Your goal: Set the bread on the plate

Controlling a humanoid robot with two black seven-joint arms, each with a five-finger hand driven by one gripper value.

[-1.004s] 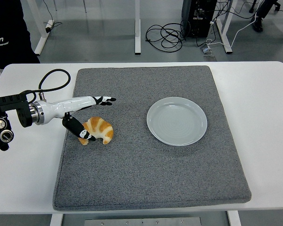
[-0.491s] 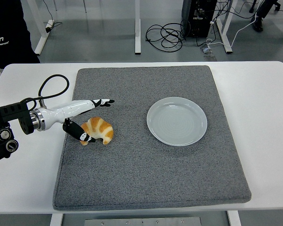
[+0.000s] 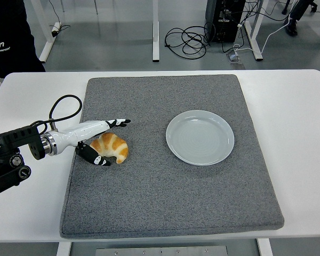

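— What's nearest you on the table [image 3: 298,133]?
— The grey mat [image 3: 165,197]. On its left part your left hand [image 3: 103,142] brackets the croissant [image 3: 112,146]: thumb below, touching it, fingers stretched flat above, not clamped.
— And around it?
— The empty plate [image 3: 200,137] sits well apart to the right, nothing between. Beyond the table: cables [image 3: 185,40] on the floor, a person [image 3: 8,34] cut off at the top left.

place: lab | evidence: loose floor cables [image 3: 185,40], computer tower [image 3: 224,20], white table [image 3: 296,117]
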